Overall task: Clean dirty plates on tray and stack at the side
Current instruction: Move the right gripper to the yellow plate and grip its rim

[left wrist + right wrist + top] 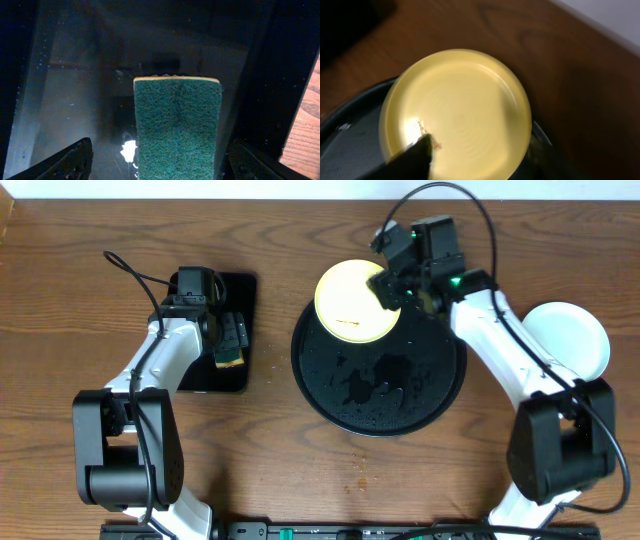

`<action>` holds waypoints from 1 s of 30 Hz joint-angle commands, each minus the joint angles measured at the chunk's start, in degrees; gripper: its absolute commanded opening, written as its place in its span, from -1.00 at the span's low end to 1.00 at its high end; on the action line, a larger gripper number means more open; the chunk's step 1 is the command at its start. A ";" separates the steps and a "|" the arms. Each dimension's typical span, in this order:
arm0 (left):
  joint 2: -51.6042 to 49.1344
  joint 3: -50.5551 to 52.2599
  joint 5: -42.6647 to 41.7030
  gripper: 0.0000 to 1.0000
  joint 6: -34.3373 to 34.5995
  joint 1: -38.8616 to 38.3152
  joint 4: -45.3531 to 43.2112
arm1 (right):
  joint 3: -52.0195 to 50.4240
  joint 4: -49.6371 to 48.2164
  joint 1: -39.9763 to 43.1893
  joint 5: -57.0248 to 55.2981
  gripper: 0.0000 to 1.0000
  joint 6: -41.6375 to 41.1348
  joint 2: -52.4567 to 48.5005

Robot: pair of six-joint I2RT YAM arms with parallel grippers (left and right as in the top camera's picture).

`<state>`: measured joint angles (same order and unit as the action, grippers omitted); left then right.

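Observation:
The pale yellow plate (352, 302) with a small brown smear lies at the back left of the round black tray (440, 395), overlapping its rim. It fills the right wrist view (465, 105). My right gripper (393, 286) is at the plate's right edge. Its jaws (480, 145) are apart, with one finger over the plate's inside and the other dark beside the rim. A white plate lies to the right of the tray. My left gripper (228, 332) is open and straddles a green sponge (177, 125) without touching it.
The sponge lies in a small rectangular black tray (235, 285) on the left, wet inside. The round tray's floor holds water patches (385, 375). The table is brown wood, with a white wall edge at the back.

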<state>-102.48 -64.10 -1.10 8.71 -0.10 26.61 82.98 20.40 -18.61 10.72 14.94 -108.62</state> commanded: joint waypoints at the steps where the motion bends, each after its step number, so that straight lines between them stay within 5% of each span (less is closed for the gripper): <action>1: 0.24 0.17 0.52 0.75 -0.57 0.20 0.11 | 0.26 -4.35 -0.44 -6.01 -0.22 5.14 -6.01; 11: 0.24 0.17 0.52 0.75 -0.57 0.20 0.11 | 0.26 -16.15 0.17 -6.82 -0.20 6.88 -16.22; 15: 0.24 0.17 0.52 0.75 -0.57 0.20 0.11 | 0.26 -14.71 0.17 -6.93 -0.47 6.73 -15.65; 30: 0.24 0.17 0.52 0.75 -0.57 0.20 0.09 | 0.26 15.65 -0.59 -9.79 -0.77 -3.56 -9.84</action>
<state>-102.48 -64.10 -1.10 8.71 -0.10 26.61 83.18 33.36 -18.63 0.82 16.23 -119.98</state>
